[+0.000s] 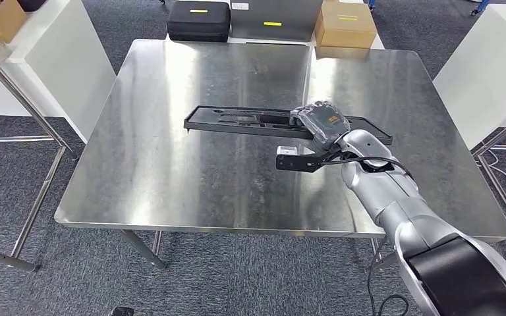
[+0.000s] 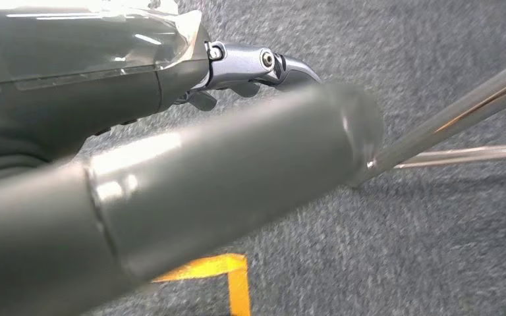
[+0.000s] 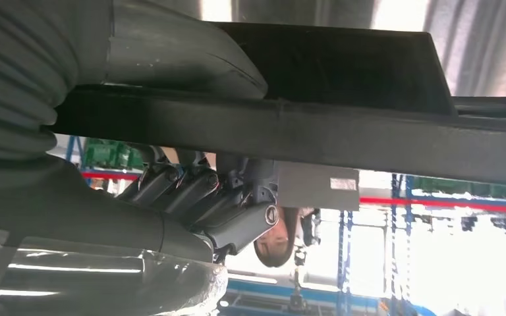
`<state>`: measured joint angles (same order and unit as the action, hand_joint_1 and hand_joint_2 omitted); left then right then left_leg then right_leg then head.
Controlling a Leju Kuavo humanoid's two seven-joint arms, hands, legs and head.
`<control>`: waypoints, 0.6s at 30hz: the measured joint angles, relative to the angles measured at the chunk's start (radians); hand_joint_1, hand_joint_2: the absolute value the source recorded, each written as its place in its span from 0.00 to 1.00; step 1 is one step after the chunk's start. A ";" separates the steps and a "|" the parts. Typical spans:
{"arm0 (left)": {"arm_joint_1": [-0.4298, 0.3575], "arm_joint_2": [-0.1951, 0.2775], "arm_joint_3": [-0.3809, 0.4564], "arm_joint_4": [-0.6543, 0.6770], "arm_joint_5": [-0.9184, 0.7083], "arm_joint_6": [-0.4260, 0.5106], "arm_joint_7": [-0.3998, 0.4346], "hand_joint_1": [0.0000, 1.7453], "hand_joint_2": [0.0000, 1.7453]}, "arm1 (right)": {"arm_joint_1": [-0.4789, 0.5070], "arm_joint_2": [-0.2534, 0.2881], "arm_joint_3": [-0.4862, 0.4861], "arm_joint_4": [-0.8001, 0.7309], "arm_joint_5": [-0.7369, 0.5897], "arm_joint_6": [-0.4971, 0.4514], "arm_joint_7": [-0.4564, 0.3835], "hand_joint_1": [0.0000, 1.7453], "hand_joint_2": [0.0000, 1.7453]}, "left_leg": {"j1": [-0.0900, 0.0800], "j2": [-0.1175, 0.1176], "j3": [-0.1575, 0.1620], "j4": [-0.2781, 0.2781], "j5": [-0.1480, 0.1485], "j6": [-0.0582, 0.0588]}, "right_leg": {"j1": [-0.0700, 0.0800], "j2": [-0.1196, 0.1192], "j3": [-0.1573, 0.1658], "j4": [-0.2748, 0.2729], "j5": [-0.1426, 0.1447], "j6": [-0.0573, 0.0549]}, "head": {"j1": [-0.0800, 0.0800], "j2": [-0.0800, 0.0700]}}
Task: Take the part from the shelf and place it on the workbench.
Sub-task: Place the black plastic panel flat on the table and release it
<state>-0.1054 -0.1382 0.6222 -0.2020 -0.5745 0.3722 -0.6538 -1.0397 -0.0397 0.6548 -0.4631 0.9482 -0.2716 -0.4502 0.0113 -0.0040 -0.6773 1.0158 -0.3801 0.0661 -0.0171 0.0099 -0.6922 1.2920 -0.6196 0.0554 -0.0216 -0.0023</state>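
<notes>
One long black part [image 1: 250, 122] is held over the middle of the steel workbench [image 1: 171, 178], bare steel stretching toward 9 o'clock. The right hand [image 1: 321, 122] is gripping it right of the middle, thumb [image 3: 191, 59] and fingers [image 3: 191, 191] clamping the rim [image 3: 303, 131]. The left hand [image 2: 171, 191] is hanging over carpet [image 2: 435, 250], its grasp unreadable.

A rectangular, brushed stainless-steel surface [image 1: 191, 171] on thin metal legs stands on grey carpet floor [image 1: 53, 276]. Over its middle is held 1 long, flat black plastic part [image 1: 237, 122], set crosswise, lifted off the metal.
</notes>
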 joint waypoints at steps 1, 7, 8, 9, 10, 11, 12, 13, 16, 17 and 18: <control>0.002 -0.001 0.002 0.000 -0.001 -0.002 0.001 0.00 0.75 | 0.002 -0.002 0.000 0.001 -0.001 0.000 0.000 0.00 0.00 | -0.003 -0.003 0.008 0.000 -0.007 0.000 | 0.002 0.000 -0.010 -0.016 0.026 0.006 | 0.000 0.000; 0.002 -0.005 0.004 0.000 -0.011 -0.003 0.023 0.00 0.00 | -0.007 -0.009 0.001 0.004 -0.015 0.000 -0.004 0.00 0.00 | -0.022 -0.016 0.038 0.010 -0.044 0.000 | 0.015 -0.006 0.070 -0.296 0.208 -0.013 | -0.003 0.000; 0.002 -0.005 0.004 0.000 -0.012 -0.004 0.026 0.00 0.00 | -0.008 -0.009 0.001 0.005 -0.017 0.000 -0.004 0.00 0.00 | -0.021 -0.016 0.039 0.010 -0.047 0.003 | 0.013 -0.005 0.070 -0.296 0.209 -0.016 | -0.004 0.000; 0.002 -0.004 0.005 0.000 -0.012 -0.007 0.028 0.00 0.00 | -0.009 -0.010 0.001 0.005 -0.019 -0.001 -0.003 0.00 0.00 | -0.020 -0.015 0.039 0.010 -0.048 0.005 | 0.013 -0.004 0.070 -0.296 0.209 -0.017 | -0.004 0.000; 0.002 -0.004 0.006 0.000 -0.012 -0.010 0.029 0.00 0.00 | -0.010 -0.011 0.001 0.005 -0.021 -0.001 -0.003 0.00 0.00 | -0.018 -0.013 0.040 0.009 -0.048 0.002 | 0.015 -0.002 0.070 -0.296 0.208 -0.018 | -0.004 0.000; 0.001 -0.004 0.008 0.000 -0.012 -0.013 0.030 0.00 0.00 | -0.011 -0.012 0.001 0.005 -0.023 -0.002 -0.003 0.00 0.00 | -0.018 -0.012 0.041 0.008 -0.049 0.000 | 0.016 0.000 0.070 -0.296 0.207 -0.020 | -0.004 0.000; 0.001 -0.004 0.009 0.000 -0.012 -0.015 0.030 0.00 0.00 | -0.012 -0.014 0.001 0.005 -0.027 -0.003 -0.003 0.00 0.00 | -0.018 -0.010 0.042 0.006 -0.050 -0.002 | 0.016 0.001 0.070 -0.296 0.206 -0.021 | -0.004 0.000; 0.000 -0.004 0.009 0.000 -0.012 -0.018 0.031 0.00 0.00 | -0.012 -0.016 0.000 0.006 -0.032 -0.004 -0.003 0.00 0.00 | -0.017 -0.009 0.043 0.006 -0.050 -0.003 | 0.017 0.002 0.070 -0.296 0.206 -0.023 | -0.004 0.000; 0.000 -0.004 0.010 0.000 -0.012 -0.024 0.035 0.00 0.00 | -0.012 -0.023 -0.004 0.009 -0.052 -0.001 -0.002 0.00 0.00 | -0.017 -0.006 0.044 0.004 -0.052 -0.004 | 0.017 0.003 0.070 -0.296 0.204 -0.025 | -0.004 0.000; 0.000 -0.004 0.011 0.000 -0.012 -0.024 0.036 0.00 0.00 | -0.012 -0.025 -0.007 0.011 -0.058 0.002 0.001 0.00 0.00 | -0.017 -0.006 0.044 0.004 -0.052 -0.005 | 0.017 0.003 0.070 -0.296 0.204 -0.025 | -0.004 0.000; 0.000 -0.004 0.011 0.000 -0.012 -0.024 0.037 0.00 0.00 | -0.013 -0.028 -0.010 0.012 -0.063 0.005 0.005 0.00 0.00 | -0.017 -0.005 0.044 0.004 -0.052 -0.005 | 0.017 0.003 0.070 -0.296 0.204 -0.025 | -0.004 0.000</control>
<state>-0.1051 -0.1426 0.6336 -0.2018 -0.5865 0.3483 -0.6171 -1.0525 -0.0679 0.6451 -0.4508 0.8852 -0.2663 -0.4449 -0.0055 -0.0094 -0.6330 1.0196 -0.4320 0.0609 0.0002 0.0133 -0.6222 0.9965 -0.4159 0.0299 -0.0253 -0.0023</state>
